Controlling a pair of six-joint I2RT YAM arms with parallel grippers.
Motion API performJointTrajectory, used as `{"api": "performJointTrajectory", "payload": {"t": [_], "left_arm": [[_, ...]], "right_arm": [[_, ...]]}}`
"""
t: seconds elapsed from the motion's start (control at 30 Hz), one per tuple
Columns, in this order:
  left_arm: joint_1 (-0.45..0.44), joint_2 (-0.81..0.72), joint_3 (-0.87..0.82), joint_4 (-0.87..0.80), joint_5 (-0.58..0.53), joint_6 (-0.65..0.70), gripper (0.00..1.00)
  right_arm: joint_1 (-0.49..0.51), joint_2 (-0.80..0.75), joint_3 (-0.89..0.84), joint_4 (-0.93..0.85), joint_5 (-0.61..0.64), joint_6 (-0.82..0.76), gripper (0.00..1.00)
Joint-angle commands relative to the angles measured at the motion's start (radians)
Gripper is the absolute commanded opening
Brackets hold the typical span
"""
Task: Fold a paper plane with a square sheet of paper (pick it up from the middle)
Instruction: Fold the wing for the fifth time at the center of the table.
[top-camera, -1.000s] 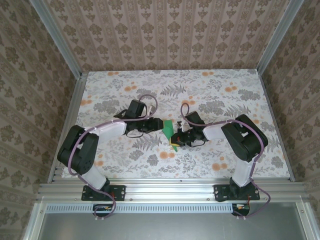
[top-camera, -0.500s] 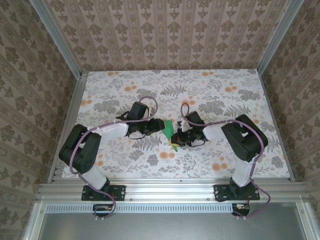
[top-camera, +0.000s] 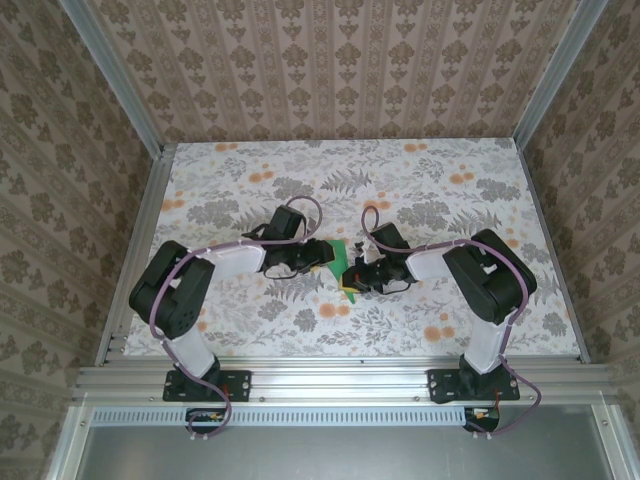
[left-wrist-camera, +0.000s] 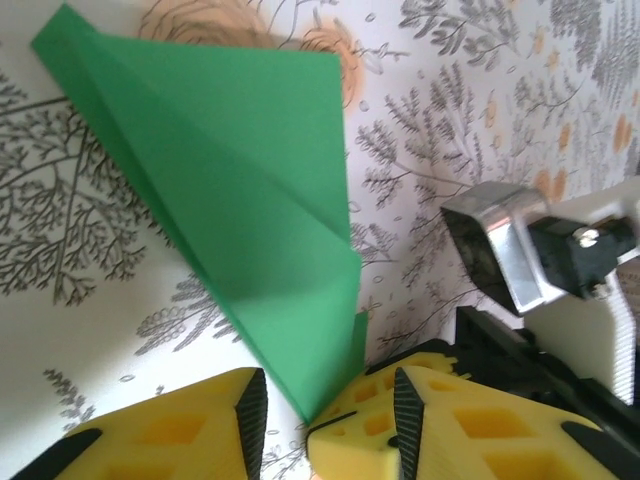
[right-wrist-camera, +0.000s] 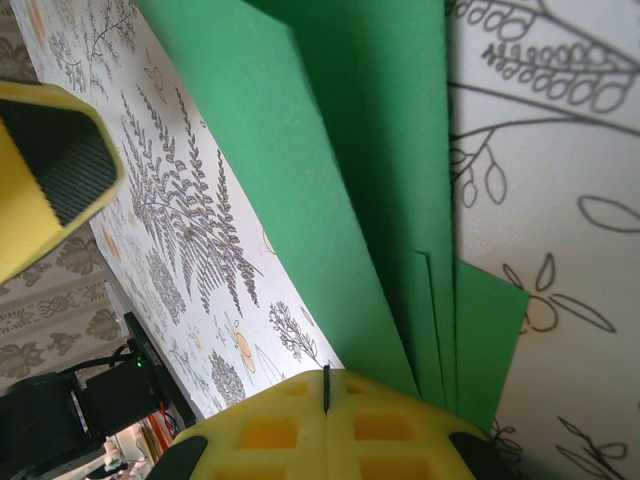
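The green paper, folded into a pointed paper plane (top-camera: 340, 258), stands off the table between the two grippers. In the left wrist view the paper plane (left-wrist-camera: 230, 200) narrows to an end between the pads of my left gripper (left-wrist-camera: 325, 410), which is open. The yellow tips of the right gripper (left-wrist-camera: 365, 415) also sit in that gap. My right gripper (right-wrist-camera: 325, 385) is shut, and the layers of the paper plane (right-wrist-camera: 350, 150) run in under its fingertips. From above, the left gripper (top-camera: 325, 260) and right gripper (top-camera: 350, 284) almost meet at the paper.
The floral tabletop (top-camera: 420, 180) lies open behind and to both sides. Patterned walls and aluminium rails (top-camera: 150, 200) enclose it. The right arm's wrist camera block (left-wrist-camera: 500, 260) is close beside the left gripper's fingers.
The left arm has moved right, bringing its gripper up to the paper and the right gripper. Its jaws opened a little, then narrowed. The right arm and paper have stayed put.
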Motion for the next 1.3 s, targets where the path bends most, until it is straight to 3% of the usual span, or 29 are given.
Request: {"api": "performJointTrajectory", "payload": {"t": [0.0, 0.4, 0.63, 0.77, 0.93, 1.03, 1.27], "left_arm": [[-0.007, 0.012, 0.047, 0.032, 0.014, -0.018, 0.37], [-0.012, 0.116, 0.089, 0.077, 0.054, -0.040, 0.31], [-0.012, 0.148, 0.077, 0.074, 0.037, -0.031, 0.28], [-0.010, 0.150, 0.068, 0.065, 0.033, -0.017, 0.28], [-0.010, 0.138, 0.071, 0.071, 0.049, -0.008, 0.28], [-0.012, 0.081, 0.055, 0.079, 0.051, 0.005, 0.35], [-0.010, -0.054, 0.009, 0.015, -0.003, 0.011, 0.56]], "right_arm": [[-0.005, 0.024, -0.051, -0.108, 0.108, 0.012, 0.01], [-0.005, 0.019, -0.058, -0.091, 0.106, 0.023, 0.02], [-0.006, -0.068, -0.042, -0.090, 0.092, 0.040, 0.10], [-0.011, -0.190, -0.019, -0.181, 0.152, 0.009, 0.17], [-0.030, -0.304, -0.012, -0.325, 0.317, -0.038, 0.26], [-0.041, -0.325, -0.014, -0.366, 0.370, -0.054, 0.30], [-0.043, -0.252, 0.032, -0.349, 0.328, -0.067, 0.32]]}}
